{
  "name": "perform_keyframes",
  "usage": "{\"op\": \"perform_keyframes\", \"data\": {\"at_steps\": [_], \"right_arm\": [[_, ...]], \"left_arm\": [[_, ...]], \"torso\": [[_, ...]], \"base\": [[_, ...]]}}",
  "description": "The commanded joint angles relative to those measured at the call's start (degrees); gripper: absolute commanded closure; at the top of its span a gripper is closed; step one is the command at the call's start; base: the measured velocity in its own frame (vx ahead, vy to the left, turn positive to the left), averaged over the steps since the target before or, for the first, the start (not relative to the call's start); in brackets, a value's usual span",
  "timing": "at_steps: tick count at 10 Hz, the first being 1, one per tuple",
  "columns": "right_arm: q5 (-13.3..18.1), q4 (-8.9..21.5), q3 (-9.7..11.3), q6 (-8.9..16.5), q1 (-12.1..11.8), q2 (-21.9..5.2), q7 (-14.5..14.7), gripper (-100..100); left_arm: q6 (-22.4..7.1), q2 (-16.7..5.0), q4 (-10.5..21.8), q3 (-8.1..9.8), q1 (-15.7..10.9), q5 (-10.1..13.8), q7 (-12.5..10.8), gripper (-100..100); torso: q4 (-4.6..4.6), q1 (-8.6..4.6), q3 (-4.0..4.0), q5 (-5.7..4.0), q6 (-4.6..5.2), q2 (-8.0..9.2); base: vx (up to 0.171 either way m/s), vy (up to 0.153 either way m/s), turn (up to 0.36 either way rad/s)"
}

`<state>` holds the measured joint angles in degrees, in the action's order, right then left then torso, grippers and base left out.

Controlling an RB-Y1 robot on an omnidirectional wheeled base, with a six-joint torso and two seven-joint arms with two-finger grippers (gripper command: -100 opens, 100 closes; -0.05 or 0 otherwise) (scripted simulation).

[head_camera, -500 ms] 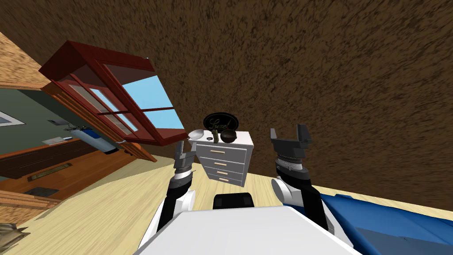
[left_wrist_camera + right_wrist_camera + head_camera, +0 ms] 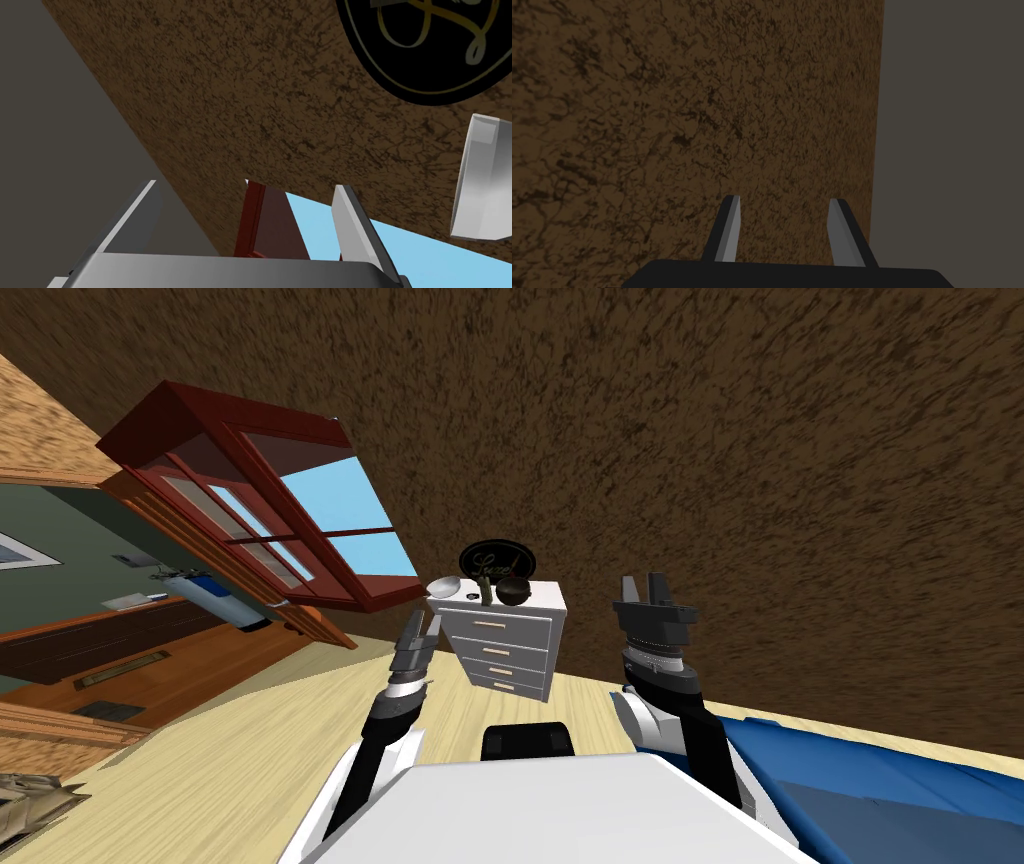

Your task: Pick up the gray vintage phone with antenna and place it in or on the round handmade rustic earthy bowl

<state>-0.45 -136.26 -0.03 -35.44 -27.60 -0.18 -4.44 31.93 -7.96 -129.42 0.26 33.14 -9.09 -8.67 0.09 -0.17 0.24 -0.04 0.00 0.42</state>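
Blades of the right gripper (image 2: 642, 583) have drawn closer yet stay apart; left gripper (image 2: 424, 626), spread, leans toward the white drawer chest (image 2: 505, 648) mid-frame, whose top holds the dark phone (image 2: 487, 586) beside a round bowl (image 2: 513, 592).

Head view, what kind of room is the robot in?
Probably a bedroom in a house: there's a white chest of drawers, a red-framed window swung open, and what looks like a blue bed on a wooden floor.
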Motion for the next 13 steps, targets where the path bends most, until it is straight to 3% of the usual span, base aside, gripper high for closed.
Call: {"op": "perform_keyframes", "data": {"at_steps": [1,8,13], "right_arm": [[0.0,0.0,0.0,0.0,0.0,0.0,0.0,0],[0.0,0.0,0.0,0.0,0.0,0.0,0.0,0],[0.0,0.0,0.0,0.0,0.0,0.0,0.0,0]], "left_arm": [[-1.4,-2.05,-0.03,1.46,0.67,-1.2,0.16,-100],[-7.74,-11.45,-0.59,8.4,4.37,-7.18,0.77,-100],[-12.02,-18.64,-1.08,12.64,6.19,-10.83,0.92,-100]], "torso": [[0.0,0.0,0.0,0.0,0.0,0.0],[0.03,-0.08,0.06,-0.02,0.0,0.09],[-0.02,-0.01,-0.07,0.0,0.01,-0.13]], "base": [[-0.099,-0.043,0.008],[-0.13,-0.067,0.007],[-0.082,-0.054,0.002]]}}
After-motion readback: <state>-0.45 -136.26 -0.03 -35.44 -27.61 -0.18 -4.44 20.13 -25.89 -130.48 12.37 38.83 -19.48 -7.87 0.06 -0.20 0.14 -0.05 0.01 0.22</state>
